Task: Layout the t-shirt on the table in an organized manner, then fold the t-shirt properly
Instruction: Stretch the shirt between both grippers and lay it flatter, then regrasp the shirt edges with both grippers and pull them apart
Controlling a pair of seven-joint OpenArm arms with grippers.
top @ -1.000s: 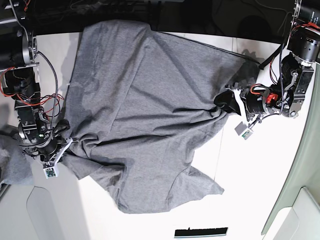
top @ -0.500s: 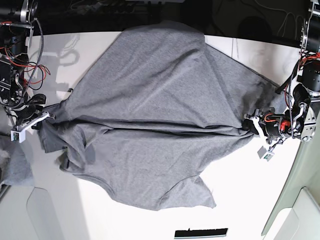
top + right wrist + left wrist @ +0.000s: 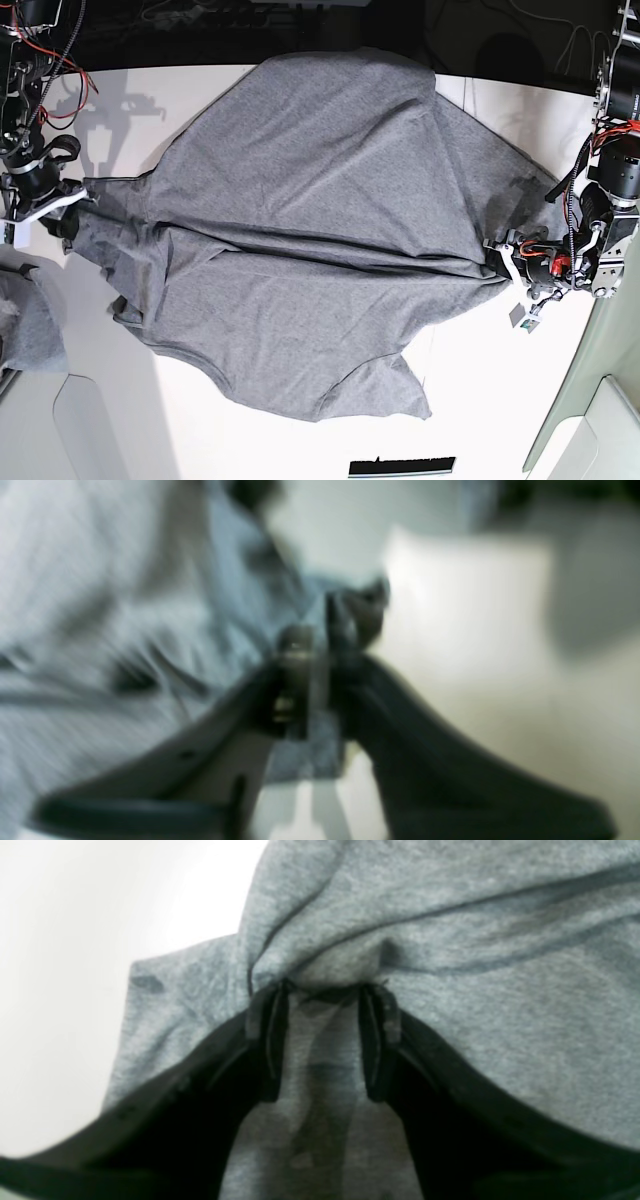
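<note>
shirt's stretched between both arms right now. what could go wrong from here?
1. The left gripper pinches only a small bunch of the t-shirt; more tension could pull it free.
2. The right gripper view is blurred, so its hold is unclear.
3. A long ridge crosses the shirt; laid down so, it creases.

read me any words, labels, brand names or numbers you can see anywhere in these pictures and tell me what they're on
No text can be read in any view.
The t-shirt: plain grey fabric, no print or visible tag.
The table: bare white, no markings.
Small white tags by the left gripper and the right gripper: too small to read.
Dark strip at the table's near edge: no legible writing.
Both wrist views: blurred, no lettering.
</note>
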